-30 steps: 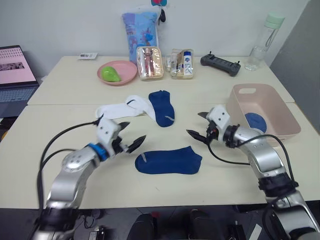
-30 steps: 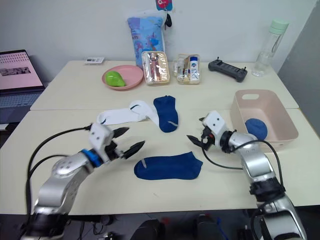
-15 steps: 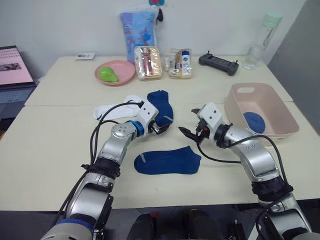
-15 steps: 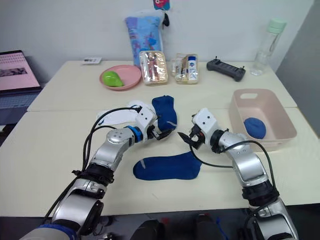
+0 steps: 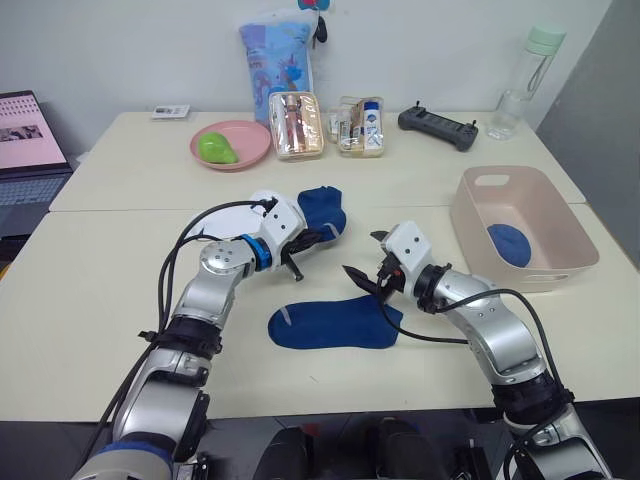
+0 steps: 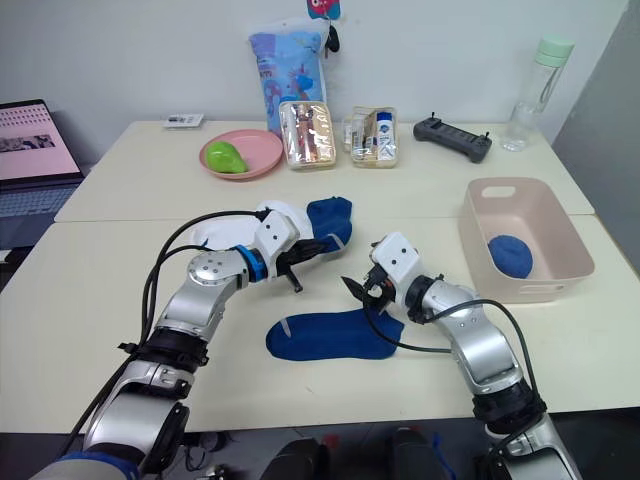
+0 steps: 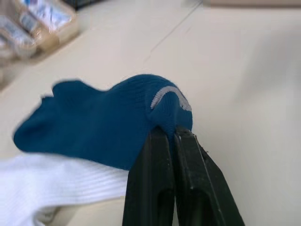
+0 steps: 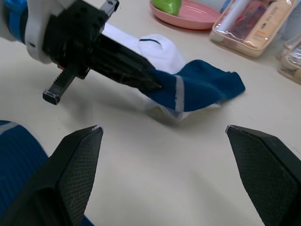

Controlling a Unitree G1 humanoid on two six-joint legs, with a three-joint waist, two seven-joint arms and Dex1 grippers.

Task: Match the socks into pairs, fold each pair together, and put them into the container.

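Left gripper (image 7: pixel 173 134): we saw it pinching the blue sock (image 7: pixel 101 120).
Right gripper (image 5: pixel 366 256): wide open, near our flat blue sock (image 5: pixel 335 322).
Container (image 5: pixel 560 270): held a blue bundle (image 5: pixel 511 244).

Head stereo overhead; wrist cameras close, table-level.

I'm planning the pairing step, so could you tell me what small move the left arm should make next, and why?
Probably draw the pinched blue sock toward the flat blue sock nearer the robot. The left gripper is shut on its edge, it partly overlies a white sock, and the right gripper hangs open by the flat one.
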